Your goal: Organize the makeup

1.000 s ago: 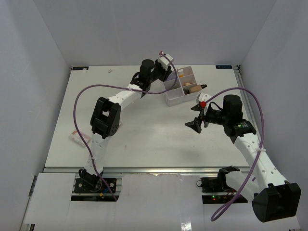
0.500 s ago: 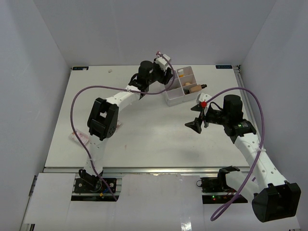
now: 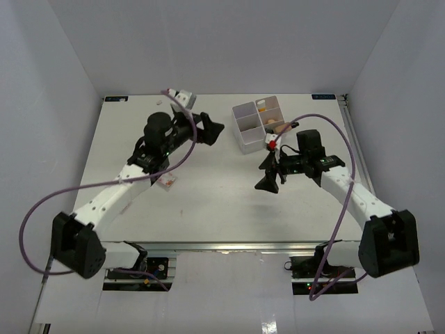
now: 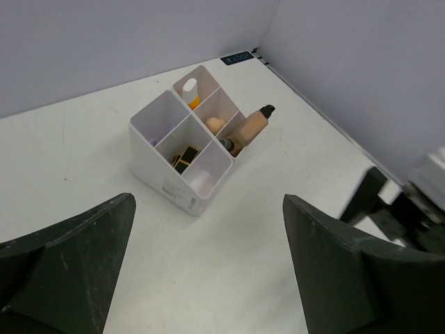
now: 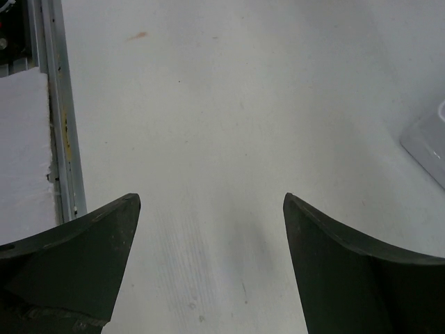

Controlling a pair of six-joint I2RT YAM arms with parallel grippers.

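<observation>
The white box (image 4: 169, 182) holds the makeup. In it are an orange white-capped tube (image 4: 189, 89), a peach sponge (image 4: 216, 124), a beige dark-capped bottle (image 4: 252, 126) leaning out, and black-gold lipsticks (image 4: 183, 156). My left gripper (image 4: 208, 202) hangs open and empty over bare table, left of the box (image 3: 245, 142). The right gripper (image 3: 265, 172) is open too, just near of the box, with nothing between its fingers (image 5: 83, 250). A small clear pinkish item (image 3: 165, 183) lies on the table beside the left forearm.
The white table (image 3: 208, 209) is walled at the back and sides. Its metal front rail (image 5: 57, 104) shows at the left of the right wrist view. The right arm's gripper (image 4: 389, 209) shows dark at the right of the left wrist view.
The left gripper has opened wide and drawn back from the box to the left and nearer. The left arm has risen high above the table. The right gripper has shifted slightly left.
</observation>
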